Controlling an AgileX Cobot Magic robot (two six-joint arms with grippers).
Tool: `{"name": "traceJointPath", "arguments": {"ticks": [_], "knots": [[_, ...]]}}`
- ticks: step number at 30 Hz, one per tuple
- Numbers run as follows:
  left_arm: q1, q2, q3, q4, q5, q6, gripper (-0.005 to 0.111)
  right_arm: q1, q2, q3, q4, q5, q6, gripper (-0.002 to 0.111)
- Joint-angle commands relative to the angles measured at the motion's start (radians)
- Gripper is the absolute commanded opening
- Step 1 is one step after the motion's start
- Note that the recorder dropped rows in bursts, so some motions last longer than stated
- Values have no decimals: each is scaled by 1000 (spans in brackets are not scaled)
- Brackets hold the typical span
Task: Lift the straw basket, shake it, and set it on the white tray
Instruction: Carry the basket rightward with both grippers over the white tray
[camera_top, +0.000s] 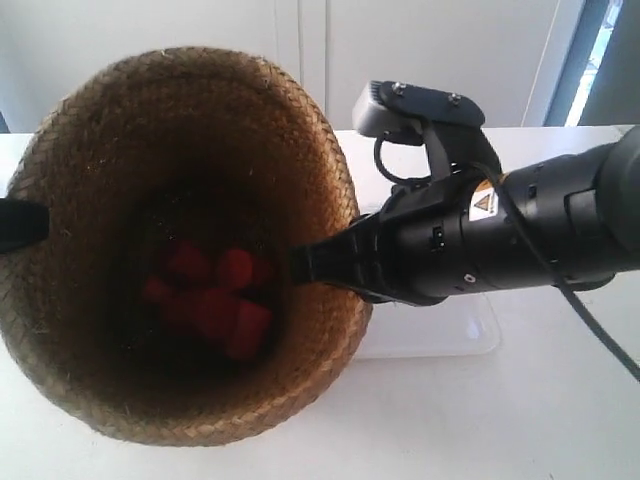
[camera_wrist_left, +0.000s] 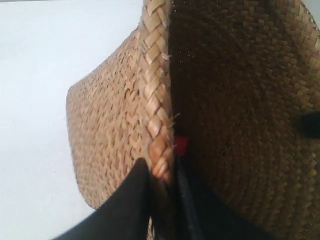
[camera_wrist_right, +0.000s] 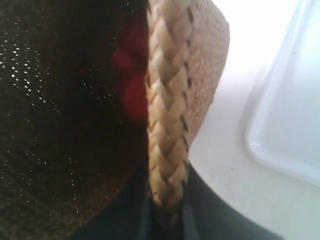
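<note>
Exterior view: the straw basket (camera_top: 90, 160), red pieces (camera_top: 215, 295) inside, appears raised off the worktop (camera_top: 560, 420), beside the white tray (camera_top: 440, 340) — the lift-and-shake step is judged in hand.
Left wrist view: its rim (camera_wrist_left: 155, 75) is pinched by the left tool (camera_wrist_left: 159, 176).
Right wrist view: the rim is likewise pinched by the right tool (camera_wrist_right: 167, 202) — a level lowering onto the tray is called for next.

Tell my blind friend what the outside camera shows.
A big straw basket holding red things fills about the left half of the picture. The right gripper pinches its rim near the white tray; the left gripper pinches the opposite rim.
</note>
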Motion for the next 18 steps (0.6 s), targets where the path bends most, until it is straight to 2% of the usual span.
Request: {"name": "traceJointPath", "arguments": {"ticks": [1, 11, 14, 16, 17, 18], "knots": [[-4, -10, -8, -14, -40, 26, 0, 9, -21, -8, -58, -34, -34, 0], [-4, 48, 42, 20, -131, 26, 0, 9, -57, 112, -76, -172, -34, 0], [-4, 45, 34, 27, -150, 26, 0, 9, -73, 93, -70, -167, -34, 0], [-6, -15, -63, -53, -44, 0, 0, 18, -166, -10, -23, -70, -39, 0], [-6, -85, -183, -127, 15, 115, 0, 54, -286, -76, -28, -62, -62, 0], [-6, -99, -201, -123, 19, 185, 0, 68, -320, -64, -58, -112, -63, 0]]}}
